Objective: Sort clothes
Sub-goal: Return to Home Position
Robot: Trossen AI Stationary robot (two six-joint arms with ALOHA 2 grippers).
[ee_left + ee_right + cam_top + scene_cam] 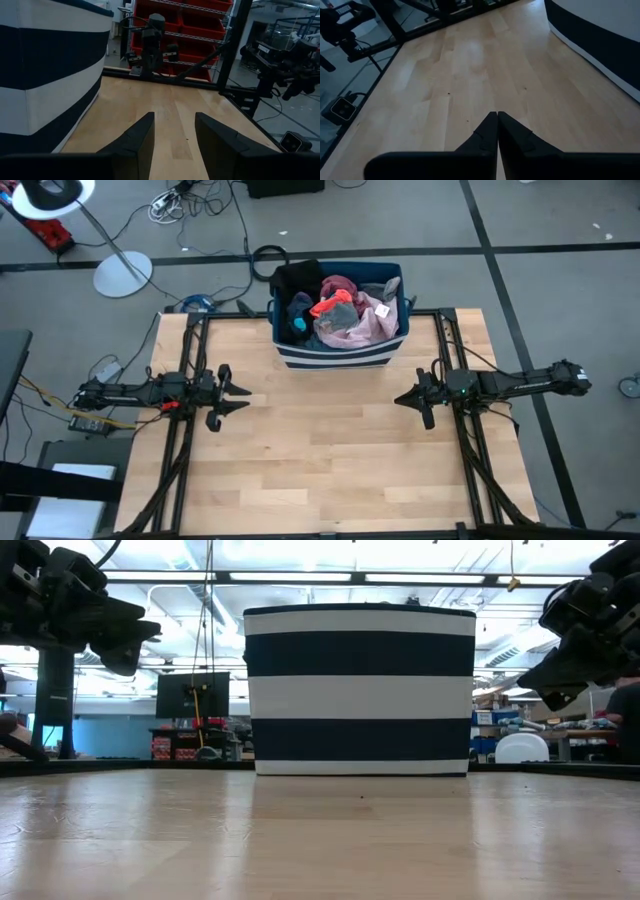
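The left gripper (243, 398) hangs above the left side of the wooden table (320, 470), its 2 fingers (142, 137) parted with bare wood showing between them. At the middle of the table's far edge, the clothes (345, 315) fill a bin (335, 358) striped dark blue and white: a rumpled heap, black at the back left, bright blue beneath it, red-orange and maroon on top, grey in the centre, pale pink to the right. The right gripper (402, 400) hangs over the table's right side, its 2 fingers pressed together on nothing
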